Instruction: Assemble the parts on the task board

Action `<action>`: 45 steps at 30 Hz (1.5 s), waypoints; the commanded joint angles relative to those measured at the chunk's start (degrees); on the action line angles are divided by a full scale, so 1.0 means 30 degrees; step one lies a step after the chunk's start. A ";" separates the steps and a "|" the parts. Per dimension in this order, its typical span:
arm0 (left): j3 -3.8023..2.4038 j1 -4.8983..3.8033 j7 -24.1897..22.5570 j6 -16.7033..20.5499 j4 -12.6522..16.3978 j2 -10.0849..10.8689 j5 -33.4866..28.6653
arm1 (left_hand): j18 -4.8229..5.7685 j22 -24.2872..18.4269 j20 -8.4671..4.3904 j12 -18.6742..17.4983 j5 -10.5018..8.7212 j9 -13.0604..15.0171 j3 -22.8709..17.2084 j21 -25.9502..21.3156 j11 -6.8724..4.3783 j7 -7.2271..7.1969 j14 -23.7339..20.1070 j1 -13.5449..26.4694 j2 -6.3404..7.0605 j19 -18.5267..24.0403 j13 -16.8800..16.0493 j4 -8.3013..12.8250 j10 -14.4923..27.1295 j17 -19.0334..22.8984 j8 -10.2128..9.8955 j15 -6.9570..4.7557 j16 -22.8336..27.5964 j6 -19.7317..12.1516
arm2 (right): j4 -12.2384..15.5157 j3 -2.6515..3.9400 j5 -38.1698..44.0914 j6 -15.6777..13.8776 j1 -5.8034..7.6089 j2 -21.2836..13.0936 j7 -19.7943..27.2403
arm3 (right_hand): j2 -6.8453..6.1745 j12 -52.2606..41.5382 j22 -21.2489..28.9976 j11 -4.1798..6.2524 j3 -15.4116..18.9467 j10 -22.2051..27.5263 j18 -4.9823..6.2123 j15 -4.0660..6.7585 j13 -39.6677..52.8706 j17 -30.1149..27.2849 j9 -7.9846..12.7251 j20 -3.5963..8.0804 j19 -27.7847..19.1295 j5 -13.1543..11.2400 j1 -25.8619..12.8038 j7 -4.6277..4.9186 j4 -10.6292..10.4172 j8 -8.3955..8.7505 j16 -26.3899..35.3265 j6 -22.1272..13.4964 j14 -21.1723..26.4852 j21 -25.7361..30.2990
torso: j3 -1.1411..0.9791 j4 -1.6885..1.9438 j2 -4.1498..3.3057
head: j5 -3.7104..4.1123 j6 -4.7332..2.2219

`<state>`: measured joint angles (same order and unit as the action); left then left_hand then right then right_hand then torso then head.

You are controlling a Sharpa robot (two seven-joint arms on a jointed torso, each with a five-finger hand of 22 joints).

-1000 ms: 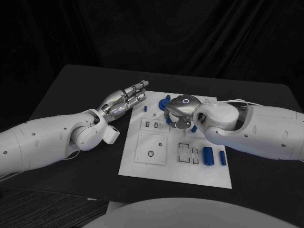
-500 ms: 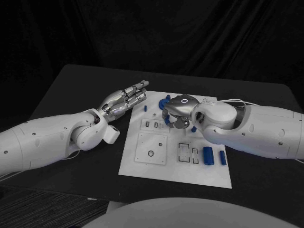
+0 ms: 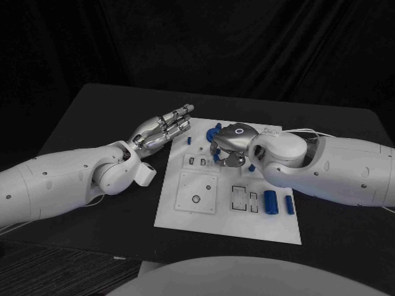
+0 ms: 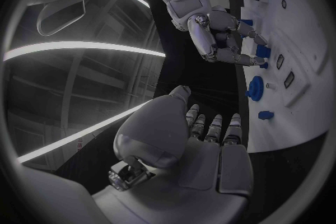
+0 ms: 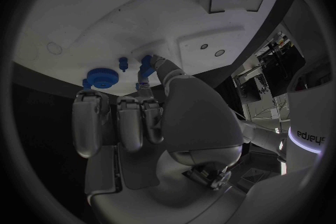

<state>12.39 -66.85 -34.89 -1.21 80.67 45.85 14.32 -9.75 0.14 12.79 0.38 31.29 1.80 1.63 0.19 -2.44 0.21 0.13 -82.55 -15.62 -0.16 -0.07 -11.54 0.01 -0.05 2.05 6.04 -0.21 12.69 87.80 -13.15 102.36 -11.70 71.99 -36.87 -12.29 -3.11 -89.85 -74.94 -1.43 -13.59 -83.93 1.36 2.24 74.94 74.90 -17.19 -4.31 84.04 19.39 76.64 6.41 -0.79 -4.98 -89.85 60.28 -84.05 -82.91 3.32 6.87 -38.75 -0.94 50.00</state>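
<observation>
From the head view, the right hand (image 3: 232, 145) is bent down over the far middle of the task board (image 3: 207, 216), right on top of some small blue parts (image 3: 221, 156). The right hand is much nearer to them than the left hand (image 3: 162, 131). The left hand floats flat just past the board's left edge, fingers straight and a bit apart, holding nothing. Two longer blue pieces (image 3: 270, 201) lie side by side near the board's right front corner, well away from both hands.

In the left wrist view, the right hand's fingertips (image 4: 245, 58) reach down to little blue parts on the board. A blue gear (image 4: 255, 88) sits just beside them.

In the right wrist view, the thumb (image 5: 162, 70) touches a small blue peg (image 5: 146, 63) that stands up from the board. I cannot tell if the peg is pinched or only pushed. The other fingers are curled in beside it.
</observation>
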 commanded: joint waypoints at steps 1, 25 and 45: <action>-0.0016 0.0028 -0.0215 -0.0215 0.0023 -0.0045 -0.0003 | -0.0173 0.0017 0.0117 -0.0126 0.0085 0.0025 -0.0143 0.0017 0.0105 0.0086 -0.0042 0.0155 0.0011 -0.0056 0.0022 0.0010 -0.0003 0.0016 0.0057 0.0154 0.0070 0.0036 | -0.0022 -0.0058 -0.0035 0.0261 -0.0139 0.0002 0.0102 | -0.0019 -0.0049 -0.4142 -0.0123 0.0012 -0.2023 0.0206 -0.0163 0.5021 0.5032 -0.0054 -0.0089 0.0397 -0.0119 -0.0112 -0.0096 -0.0134 0.0070 -0.0050 -0.0039 -0.1985 0.0073 | -0.0004 -0.0005 -0.0002 | 0.0006 -0.0001; -0.0016 0.0032 -0.0184 -0.0190 0.0013 -0.0020 -0.0003 | -0.0172 0.0018 0.0147 -0.0126 0.0083 0.0021 -0.0259 0.0019 0.0134 0.0113 -0.0042 0.0227 0.0030 -0.0059 0.0022 0.0028 -0.0003 0.0016 0.0049 0.0175 0.0070 0.0007 | -0.0059 -0.0060 -0.0036 -0.0058 -0.0188 -0.0120 0.0063 | -0.0344 -0.0049 -0.4068 -0.0429 0.1367 -0.2023 0.0269 -0.0440 0.5021 0.5032 0.2718 -0.0377 0.0291 -0.3908 -0.0572 0.0617 -0.0827 0.0555 -0.0050 -0.5911 -0.1985 0.0374 | -0.0010 0.0001 0.0007 | -0.0015 -0.0001; -0.0017 0.0065 -0.0417 0.0298 0.0434 0.0446 -0.0003 | -0.0186 0.0049 0.0346 -0.0126 0.0051 0.0030 -0.0426 0.0060 0.0509 0.0444 -0.0042 0.0437 0.0579 -0.0119 0.0022 0.0363 -0.0003 0.0016 0.0062 0.0327 0.0070 0.0056 | 0.2206 0.0041 -0.2212 -0.7452 0.0496 -0.3548 0.3252 | -0.0156 -0.0049 -0.4283 0.0149 0.2370 -0.2023 0.0114 0.0039 0.5021 0.5032 0.3136 0.0041 0.0700 -0.4252 -0.1748 -0.0043 -0.2571 0.0225 -0.0050 -0.4525 -0.1985 -0.0222 | -0.0032 -0.0068 0.0153 | -0.0112 -0.0563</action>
<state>12.39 -66.72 -34.85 -0.97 81.66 47.17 14.33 -9.76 0.20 13.38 0.38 31.29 1.86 0.42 0.19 -1.35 1.09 0.00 -81.45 -14.52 -0.43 -0.09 -10.81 -0.01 -0.10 2.05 6.46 -0.21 12.89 93.75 -13.08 100.34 -26.71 73.17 -46.93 -6.79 -3.55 -89.85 -74.91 -1.31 -6.40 -84.04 1.36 1.85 74.91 74.90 -7.83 -4.50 84.05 6.83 71.99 6.37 -8.16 -4.17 -89.85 46.29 -84.06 -83.24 3.22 6.84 -38.38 -1.22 48.67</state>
